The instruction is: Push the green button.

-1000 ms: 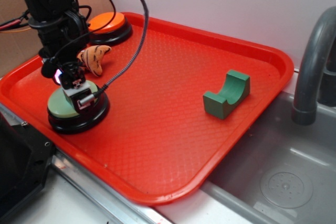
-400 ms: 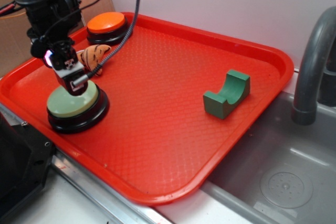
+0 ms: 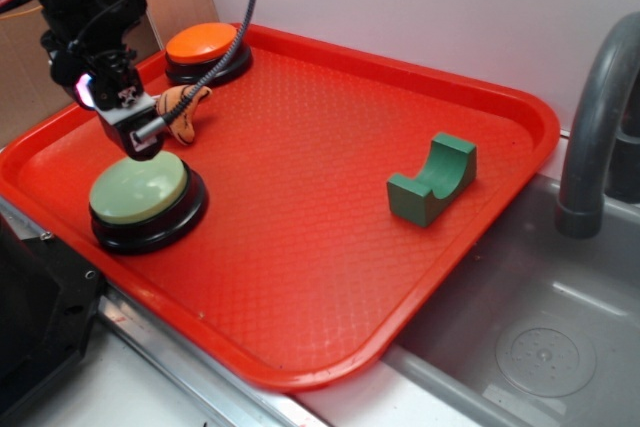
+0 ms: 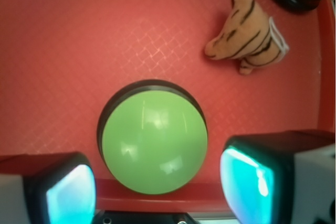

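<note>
The green button point(image 3: 138, 187), a pale green dome on a black base, sits at the near left of the red tray point(image 3: 300, 267). My gripper point(image 3: 138, 135) hangs just above its far edge, clear of the dome. From the wrist view the green button point(image 4: 154, 140) lies below and slightly ahead of the gripper point(image 4: 157, 190). The two fingers stand wide apart with nothing between them, so the gripper is open.
A striped tiger toy point(image 3: 183, 107) lies just behind the gripper, and an orange button point(image 3: 202, 44) stands at the tray's far left corner. A dark green curved block point(image 3: 432, 179) rests on the right. Right of the tray are a grey faucet point(image 3: 600, 117) and sink point(image 3: 540, 347).
The gripper was pressed down on the green button's top a second ago. It has since lifted off and risen straight up, leaving the dome uncovered.
</note>
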You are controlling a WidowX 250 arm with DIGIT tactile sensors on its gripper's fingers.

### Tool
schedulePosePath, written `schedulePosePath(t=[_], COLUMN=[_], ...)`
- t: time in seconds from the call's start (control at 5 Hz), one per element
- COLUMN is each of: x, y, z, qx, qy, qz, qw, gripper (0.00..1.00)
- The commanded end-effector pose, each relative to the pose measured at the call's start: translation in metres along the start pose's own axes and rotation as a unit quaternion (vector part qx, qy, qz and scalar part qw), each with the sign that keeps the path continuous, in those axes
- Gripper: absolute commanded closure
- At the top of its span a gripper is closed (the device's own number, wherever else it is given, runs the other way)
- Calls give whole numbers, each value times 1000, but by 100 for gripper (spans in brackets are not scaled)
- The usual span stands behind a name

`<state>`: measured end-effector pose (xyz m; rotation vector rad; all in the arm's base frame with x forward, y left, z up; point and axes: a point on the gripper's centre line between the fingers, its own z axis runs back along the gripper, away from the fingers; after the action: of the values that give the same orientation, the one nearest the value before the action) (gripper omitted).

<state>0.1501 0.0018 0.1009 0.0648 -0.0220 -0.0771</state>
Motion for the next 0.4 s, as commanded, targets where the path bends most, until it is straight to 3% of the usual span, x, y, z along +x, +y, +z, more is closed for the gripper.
schedulePosePath(t=[0.0, 0.2], x=[12, 13], y=[-1, -2], z=[20, 25], qx=[0, -2], qy=[-25, -24], qz=[2, 5], qw=[1000, 1000], gripper=[0, 0])
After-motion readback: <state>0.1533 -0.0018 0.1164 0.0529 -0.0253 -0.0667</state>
